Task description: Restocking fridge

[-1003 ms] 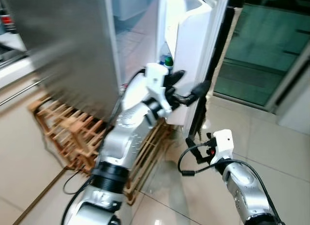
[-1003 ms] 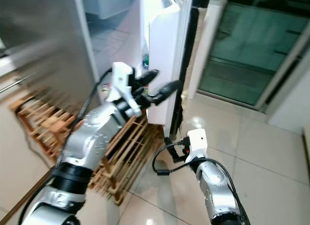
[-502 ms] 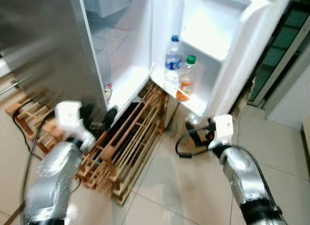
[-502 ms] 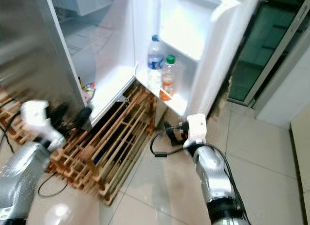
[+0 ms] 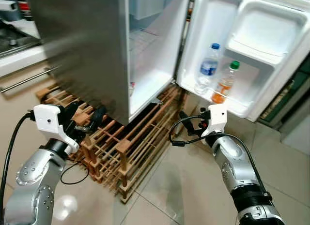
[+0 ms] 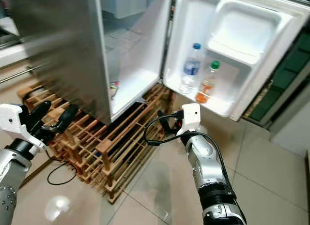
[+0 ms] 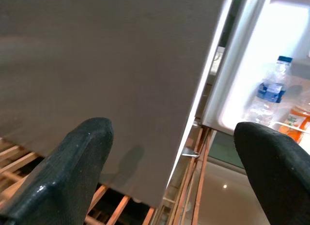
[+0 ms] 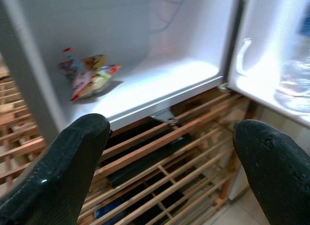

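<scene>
Right wrist view looks past the right tool (image 8: 164, 152), its two black fingers spread wide and empty, onto the fridge (image 5: 82, 46) floor just ahead, where a small colourful packet (image 8: 89, 75) lies near the front edge. From the head views that packet is barely a speck. Beyond and beside the right tool, the open door (image 5: 252, 51) carries a clear water bottle (image 5: 207, 70) and an orange drink bottle (image 5: 225, 82) standing side by side on its lower shelf. The left tool (image 5: 86, 119) hangs low, fingers apart and holding nothing, close to the fridge's steel side, above the wooden rack (image 5: 131, 147) under the fridge.
</scene>
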Motion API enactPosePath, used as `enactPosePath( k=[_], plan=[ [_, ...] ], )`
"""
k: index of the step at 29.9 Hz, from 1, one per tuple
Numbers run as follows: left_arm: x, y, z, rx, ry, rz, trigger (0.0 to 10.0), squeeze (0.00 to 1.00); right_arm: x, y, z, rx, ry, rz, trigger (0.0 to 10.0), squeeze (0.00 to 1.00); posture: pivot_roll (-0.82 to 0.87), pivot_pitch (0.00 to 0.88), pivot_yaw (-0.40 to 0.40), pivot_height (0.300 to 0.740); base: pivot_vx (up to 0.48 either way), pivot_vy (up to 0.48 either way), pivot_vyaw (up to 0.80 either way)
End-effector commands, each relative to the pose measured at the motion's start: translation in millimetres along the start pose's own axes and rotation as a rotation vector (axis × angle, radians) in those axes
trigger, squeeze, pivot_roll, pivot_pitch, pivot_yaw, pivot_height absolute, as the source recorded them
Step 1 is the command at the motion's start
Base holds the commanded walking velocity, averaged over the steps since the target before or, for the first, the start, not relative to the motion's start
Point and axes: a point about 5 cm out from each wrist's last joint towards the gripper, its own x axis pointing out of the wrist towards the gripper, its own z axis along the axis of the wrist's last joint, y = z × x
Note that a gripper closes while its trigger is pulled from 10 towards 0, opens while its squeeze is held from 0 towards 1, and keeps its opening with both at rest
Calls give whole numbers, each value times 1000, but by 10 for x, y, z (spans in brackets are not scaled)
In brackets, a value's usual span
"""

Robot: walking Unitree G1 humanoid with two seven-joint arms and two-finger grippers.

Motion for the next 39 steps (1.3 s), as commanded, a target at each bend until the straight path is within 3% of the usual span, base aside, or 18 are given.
enactPosePath(
  k=[1,11,14,21,28,35,39],
  plan=[
    [22,-66,-2,-3,4,-22,10000,0,-24,-16,-16,12,-6,2,10000,0,4,0,-54,740,0,0,650],
    [54,-99,-24,9,11,-5,10000,0,1,-12,-15,21,-7,18,10000,0,6,0,-57,740,-271,275,626],
    [105,-138,-51,34,12,13,10000,0,37,5,-1,24,-10,20,10000,0,-4,0,-53,740,0,0,606],
    [280,-147,-58,-2,-24,126,10000,0,64,0,48,26,-34,11,10000,0,-24,0,-26,740,0,0,604],
    [266,20,-133,74,17,305,10000,0,63,20,46,45,-49,9,10000,0,-34,0,-17,740,0,0,593],
    [242,-104,-169,125,29,352,10000,0,64,49,18,53,-43,38,10000,0,-26,0,-18,740,0,0,560],
    [261,-84,-147,173,30,398,10000,0,86,87,24,64,-49,57,10000,0,-25,0,-17,740,0,0,550]
  ],
)
